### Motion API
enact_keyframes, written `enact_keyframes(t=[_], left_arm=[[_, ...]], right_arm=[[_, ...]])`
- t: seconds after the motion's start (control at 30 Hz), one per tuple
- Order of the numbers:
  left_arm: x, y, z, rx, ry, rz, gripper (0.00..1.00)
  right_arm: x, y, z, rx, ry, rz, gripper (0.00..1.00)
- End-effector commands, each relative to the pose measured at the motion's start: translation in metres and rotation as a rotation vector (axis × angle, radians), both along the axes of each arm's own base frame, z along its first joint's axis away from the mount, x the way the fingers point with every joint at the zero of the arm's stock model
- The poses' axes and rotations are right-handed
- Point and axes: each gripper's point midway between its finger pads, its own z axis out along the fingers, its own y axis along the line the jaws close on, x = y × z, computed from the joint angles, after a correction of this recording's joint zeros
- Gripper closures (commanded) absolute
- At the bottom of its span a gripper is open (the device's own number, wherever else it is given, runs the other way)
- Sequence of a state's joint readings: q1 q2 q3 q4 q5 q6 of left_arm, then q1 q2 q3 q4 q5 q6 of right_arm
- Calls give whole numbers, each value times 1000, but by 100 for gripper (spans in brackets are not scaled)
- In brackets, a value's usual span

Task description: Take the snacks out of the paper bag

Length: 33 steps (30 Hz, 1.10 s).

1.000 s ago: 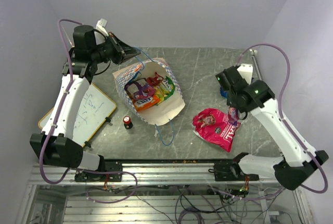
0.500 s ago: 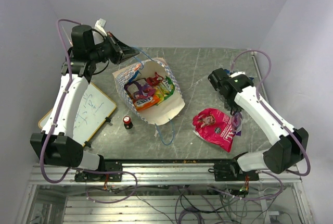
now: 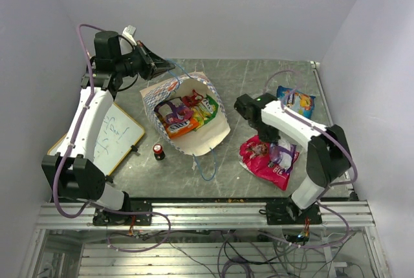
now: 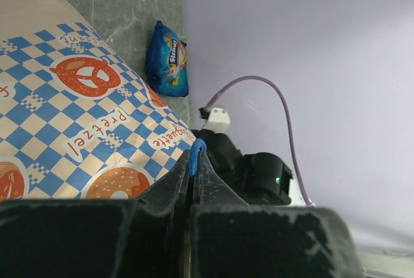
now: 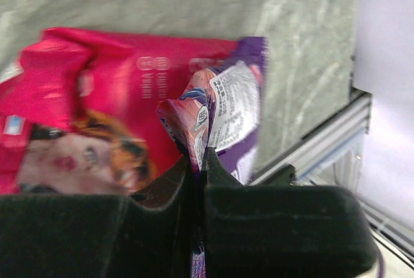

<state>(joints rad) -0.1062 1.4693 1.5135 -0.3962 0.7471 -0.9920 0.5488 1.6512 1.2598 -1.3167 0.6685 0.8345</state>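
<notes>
Now, centre frame: bag [image 3: 212, 134] lying mouth agape, purple, red and green snacks [image 3: 184, 115] inside. Lower right: pink packet [image 3: 253, 156] flat on the table [image 3: 259, 81]. Upper right: blue packet [image 3: 295, 101], well apart from the bag. Right gripper [image 5: 197, 161]: clamped tight on a purple-white packet [image 5: 226, 103] overlapping the pink one. Upper left: left gripper [image 4: 196, 161], pinched on the bag's blue cord [image 4: 196, 150].

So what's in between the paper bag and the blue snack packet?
The right arm. Its black wrist end is in the gap between the paper bag and the blue snack packet. The top view shows it.
</notes>
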Motion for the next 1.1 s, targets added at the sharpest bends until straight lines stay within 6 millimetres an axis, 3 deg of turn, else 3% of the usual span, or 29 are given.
enact_keyframes(t=[0.0, 0.1, 0.17, 0.27, 0.4, 0.47, 0.53, 0.63, 0.7, 0.8, 0.9, 1.0, 1.07], left_arm=[[0, 2, 21, -7, -67, -10, 93], [-1, 3, 19, -4, -61, -7, 93], [-1, 3, 18, -5, -57, -8, 93], [-3, 3, 19, 0, -61, -7, 93], [-6, 4, 21, -1, -65, -5, 93], [-8, 4, 23, -1, -69, -6, 93], [-9, 5, 24, -1, -72, -4, 93], [-11, 5, 25, -4, -78, -1, 93], [-12, 5, 25, -6, -77, 3, 93], [-15, 6, 24, -14, -76, 7, 93], [-18, 6, 26, -25, -75, 13, 93], [-22, 6, 28, -26, -75, 16, 93], [-25, 7, 28, -21, -72, 22, 93]], right_arm=[[11, 44, -34, 132, -35, 2, 100], [22, 55, -57, 173, -40, 13, 98], [26, 61, -68, 204, -39, 7, 88], [26, 73, -85, 297, -52, 15, 83], [32, 72, -83, 357, -126, 21, 77], [38, 73, -63, 377, -161, 45, 68], [44, 77, -30, 416, -221, 69, 57], [37, 74, 14, 460, -282, 79, 33], [28, 75, 36, 509, -306, 113, 24], [22, 83, 59, 593, -348, 278, 16], [27, 106, 92, 691, -450, 552, 15], [42, 140, 138, 779, -608, 809, 15], [44, 171, 157, 838, -651, 1022, 20]])
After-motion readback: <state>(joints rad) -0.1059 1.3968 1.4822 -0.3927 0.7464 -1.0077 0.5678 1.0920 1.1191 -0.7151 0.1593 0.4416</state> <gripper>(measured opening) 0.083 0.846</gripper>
